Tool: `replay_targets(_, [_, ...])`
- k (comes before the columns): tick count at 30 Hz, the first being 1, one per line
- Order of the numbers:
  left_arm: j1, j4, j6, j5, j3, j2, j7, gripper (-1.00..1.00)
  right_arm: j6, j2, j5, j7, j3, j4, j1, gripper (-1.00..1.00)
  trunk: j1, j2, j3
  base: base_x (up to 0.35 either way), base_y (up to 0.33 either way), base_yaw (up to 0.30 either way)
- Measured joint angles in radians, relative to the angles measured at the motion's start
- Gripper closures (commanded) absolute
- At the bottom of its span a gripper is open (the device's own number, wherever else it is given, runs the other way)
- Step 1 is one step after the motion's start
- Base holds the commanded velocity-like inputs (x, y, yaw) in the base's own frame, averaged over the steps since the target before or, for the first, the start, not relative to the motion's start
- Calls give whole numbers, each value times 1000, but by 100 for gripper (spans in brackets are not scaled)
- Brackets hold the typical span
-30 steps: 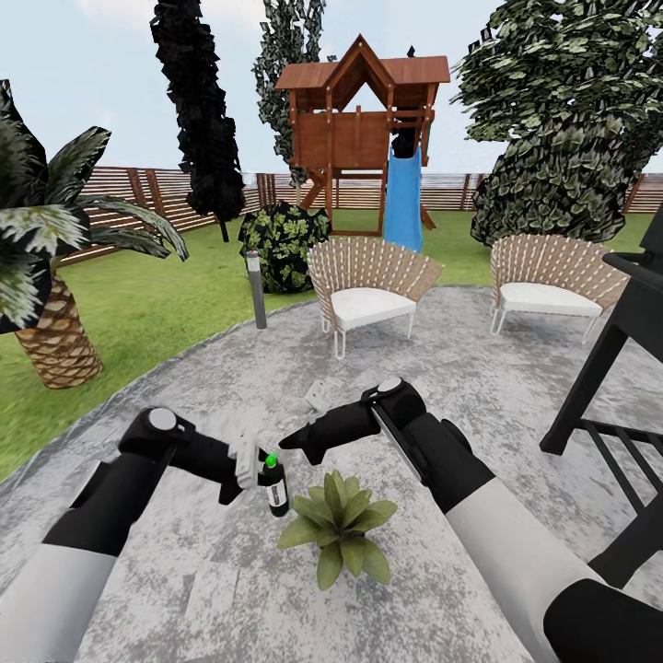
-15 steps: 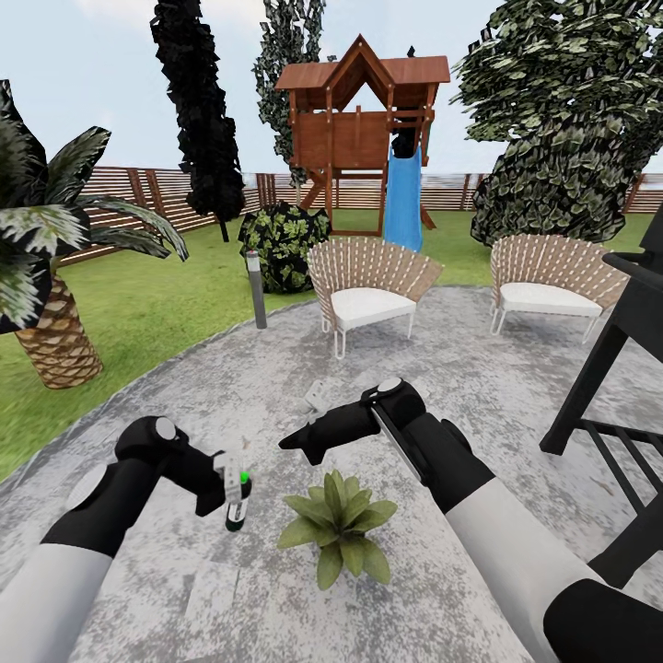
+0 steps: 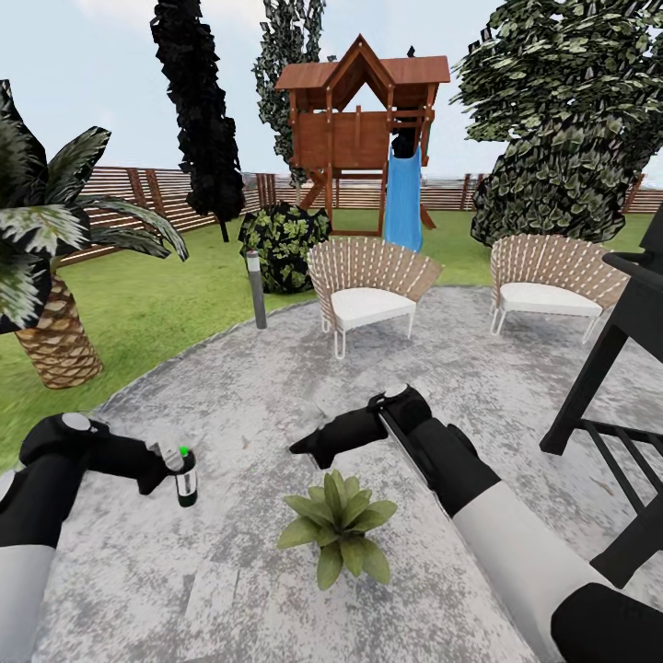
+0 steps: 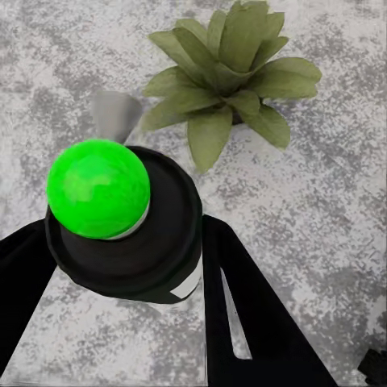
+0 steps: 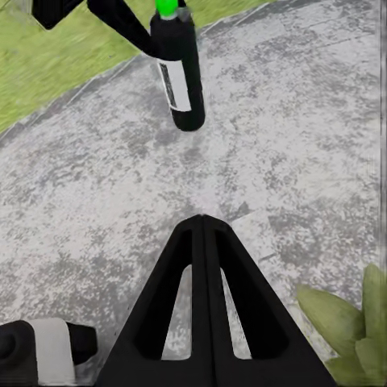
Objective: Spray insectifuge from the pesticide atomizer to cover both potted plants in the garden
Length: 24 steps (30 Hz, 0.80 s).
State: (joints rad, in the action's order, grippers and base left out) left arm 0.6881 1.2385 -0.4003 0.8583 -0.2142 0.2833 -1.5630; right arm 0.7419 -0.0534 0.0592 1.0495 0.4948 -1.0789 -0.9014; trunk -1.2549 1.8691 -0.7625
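Since a second ago the left claw (image 3: 175,468) has swung the pesticide atomizer (image 3: 186,478) outward, away from the potted plant (image 3: 338,523). It pinches the bottle just below its green-dotted head, holding it upright above the patio (image 3: 276,387). Rigid, light and probably slick, it wants that high grip. The right claw (image 3: 308,446), pressed together, hovers outstretched behind the plant.

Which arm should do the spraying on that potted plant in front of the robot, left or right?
Left. Its gripper already holds the pesticide atomizer, beside the potted plant. The right gripper is shut and holds nothing.
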Motion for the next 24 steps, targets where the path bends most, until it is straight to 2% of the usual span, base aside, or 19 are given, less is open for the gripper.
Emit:
replay_targets(1, [0, 0, 0, 1, -30, -2, 1, 100, 0, 19, 1, 0, -1, 0, 0, 100, 0, 0, 0, 0, 0, 0])
replay_targets(3, [-3, -1, -1, 3, -60, -6, 11, 100, 0, 74, 1, 3, -3, -1, 0, 100, 0, 0, 0, 0, 0, 0])
replay_targets(7, [-5, -2, -1, 4, -79, -17, 61, 100, -1, 201, -1, 1, -6, -3, 0, 100, 0, 0, 0, 0, 0, 0])
replay_targets(10, [-6, -6, -8, 5, -86, -41, 177, 100, -9, 265, -3, -1, -12, -2, 0, 100, 0, 0, 0, 0, 0, 0])
replay_targets(12, [-6, -28, -26, 4, -89, -68, 278, 100, -61, 301, -3, -5, -17, 0, 3, 100, 0, 0, 0, 0, 0, 0])
replay_targets(14, [-6, -44, -36, 3, -89, -88, 339, 100, -131, 330, -5, -10, -21, 11, 5, 100, 0, 0, 0, 0, 0, 0])
replay_targets(16, [-6, -51, -41, 1, -90, -126, 381, 100, -202, 356, -6, -13, -23, 71, 6, 100, 0, 0, 0, 0, 0, 0])
replay_targets(18, [-7, -53, -43, 2, -90, -174, 415, 100, -267, 371, -6, -14, -29, 188, 6, 100, 0, 0, 0, 0, 0, 0])
replay_targets(20, [-7, -54, -43, 3, -91, -203, 445, 100, -320, 376, -6, -15, -44, 302, 6, 100, 0, 0, 0, 0, 0, 0])
replay_targets(21, [-8, -56, -44, 2, -91, -226, 484, 100, -391, 379, -5, -20, -75, 417, 6, 100, 0, 0, 0, 0, 0, 0])
replay_targets(22, [-8, -66, -45, 0, -91, -255, 540, 100, -515, 378, -5, -50, -141, 558, 6, 100, 0, 0, 0, 0, 0, 0])
replay_targets(23, [-8, -81, -46, -3, -91, -277, 582, 100, -607, 377, -7, -88, -190, 645, 6, 100, 0, 0, 0, 0, 0, 0])
replay_targets(24, [-8, -96, -45, -3, -90, -291, 613, 100, -656, 375, -9, -117, -213, 694, 6, 100, 0, 0, 0, 0, 0, 0])
